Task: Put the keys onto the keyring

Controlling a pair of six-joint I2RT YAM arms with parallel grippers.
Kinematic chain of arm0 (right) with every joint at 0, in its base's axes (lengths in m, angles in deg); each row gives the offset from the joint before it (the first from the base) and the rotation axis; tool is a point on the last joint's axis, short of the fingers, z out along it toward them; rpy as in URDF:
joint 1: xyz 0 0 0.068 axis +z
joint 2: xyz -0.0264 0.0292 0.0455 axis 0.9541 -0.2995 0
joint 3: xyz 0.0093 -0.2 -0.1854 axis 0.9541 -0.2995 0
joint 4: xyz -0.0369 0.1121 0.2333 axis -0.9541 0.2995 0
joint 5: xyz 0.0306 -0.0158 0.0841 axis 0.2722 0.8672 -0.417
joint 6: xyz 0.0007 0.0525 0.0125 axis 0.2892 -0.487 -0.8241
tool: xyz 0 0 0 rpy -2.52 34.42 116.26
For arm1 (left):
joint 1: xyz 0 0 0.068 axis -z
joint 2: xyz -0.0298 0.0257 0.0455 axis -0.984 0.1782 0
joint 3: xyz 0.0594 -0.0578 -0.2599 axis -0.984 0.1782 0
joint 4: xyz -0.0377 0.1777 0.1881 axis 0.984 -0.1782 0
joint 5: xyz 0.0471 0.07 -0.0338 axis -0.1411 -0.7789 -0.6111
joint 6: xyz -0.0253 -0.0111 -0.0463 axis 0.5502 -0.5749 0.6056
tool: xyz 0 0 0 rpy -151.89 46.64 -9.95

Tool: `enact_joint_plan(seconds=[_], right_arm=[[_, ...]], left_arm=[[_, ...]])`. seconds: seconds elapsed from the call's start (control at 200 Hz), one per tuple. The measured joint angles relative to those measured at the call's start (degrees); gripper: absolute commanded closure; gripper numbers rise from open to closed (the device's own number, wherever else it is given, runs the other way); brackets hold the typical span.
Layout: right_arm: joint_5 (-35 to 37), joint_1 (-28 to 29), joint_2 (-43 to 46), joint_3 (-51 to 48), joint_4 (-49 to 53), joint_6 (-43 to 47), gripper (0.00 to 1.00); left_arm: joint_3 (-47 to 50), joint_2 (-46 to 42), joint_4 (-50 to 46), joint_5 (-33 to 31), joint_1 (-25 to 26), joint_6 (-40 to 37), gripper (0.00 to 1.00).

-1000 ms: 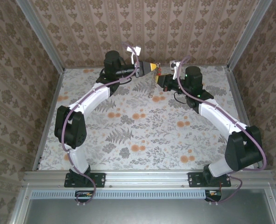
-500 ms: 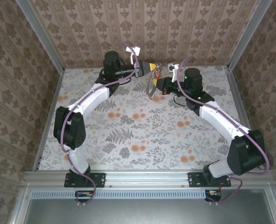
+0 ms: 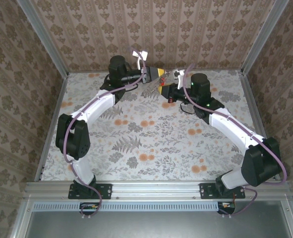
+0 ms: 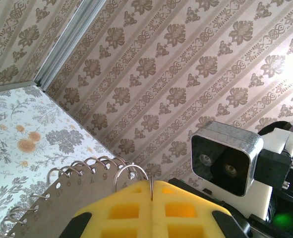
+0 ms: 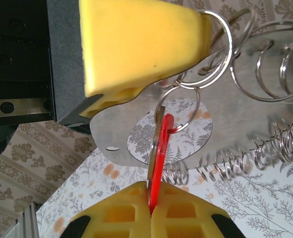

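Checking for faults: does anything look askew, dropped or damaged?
Nothing stands out. The left fingers pinch the keyring by its ringed edge; the right fingers hold the red key at one small ring.

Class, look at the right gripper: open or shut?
Shut: the right gripper has its yellow pads pressed together on the thin red key, which sticks out between them.

A red key (image 5: 160, 163) is pinched edge-on between the closed yellow right fingers (image 5: 116, 215). Its upper end meets a small wire ring (image 5: 198, 110) on the grey keyring (image 5: 245, 111), which is clamped by the left fingers (image 5: 136, 44).
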Motion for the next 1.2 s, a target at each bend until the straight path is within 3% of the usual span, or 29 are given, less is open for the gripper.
enact_joint_plan(seconds=[0.215,0.275,0.425,0.48,0.645,0.9,1.105,1.2], right_arm=[[1.9,1.2,-1.0,2.9,3.5,0.3,1.0],[2.5,1.4,-1.5,3.7,4.3,0.5,0.93],[2.2,2.3,-1.8,4.2,5.7,1.9,0.62],[1.4,3.1,-1.7,4.2,6.2,2.5,0.58],[0.5,2.6,1.1,2.4,8.3,3.2,0.54],[-2.1,-6.3,11.1,-1.6,5.6,-2.6,0.5],[-3.4,-8.8,10.5,-1.6,-2.5,-11.9,0.48],[-4.2,-9.4,7.8,-1.4,-7.3,-16.8,0.55]], left_arm=[[0.4,-0.5,0.2,-0.8,-0.3,-0.7,1.0],[0.5,-0.5,0.2,-1.2,-0.3,-0.8,1.0],[0.8,-0.5,0.2,-2.0,-0.1,-1.1,1.0],[0.9,-0.5,0.2,-2.2,0.2,-1.1,1.0],[0.9,-0.5,0.2,-2.6,0.5,-1.2,1.0],[1.5,-0.5,3.2,-2.7,0.5,-1.1,1.0],[2.8,-0.5,7.7,-3.1,0.4,0.0,1.0],[3.1,-0.5,9.3,-3.3,0.4,0.6,1.0]])
